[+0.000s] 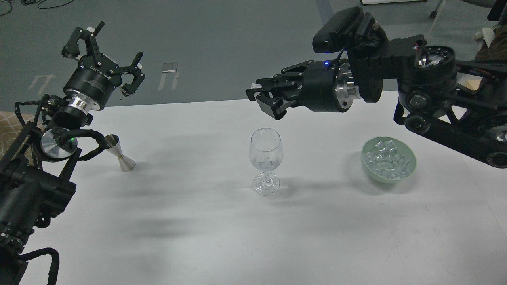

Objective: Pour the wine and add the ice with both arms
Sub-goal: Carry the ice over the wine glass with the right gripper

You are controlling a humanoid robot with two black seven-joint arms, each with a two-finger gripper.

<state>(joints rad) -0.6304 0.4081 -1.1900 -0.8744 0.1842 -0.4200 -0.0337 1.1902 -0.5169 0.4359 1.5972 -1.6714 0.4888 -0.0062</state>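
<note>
Upper left of the frame: the left gripper (105,55) hangs over the far edge of the surface (206,221), jaws spread wide, nothing in them. Just below it, at the left edge, a small steel jigger (121,153) stands upright and untouched. Centre frame, the glass (265,158) stands upright on its foot, stem vertical, mouth up; I see no dark wine in it, only a glint low in the bowl that I can't identify. So pouring looks not yet done. Above the glass, upper centre, the right gripper (266,98) reaches in horizontally, pointing left, jaws drawn close together; something pale shows at the tips, and whether that's a cube I cannot tell. Right of centre, the green bowl (408,174) sits well apart from the glass, the ice (386,160) heaped inside in a jumble, the cubes showing no common long axis. Judging by this, most of the task is left.
</note>
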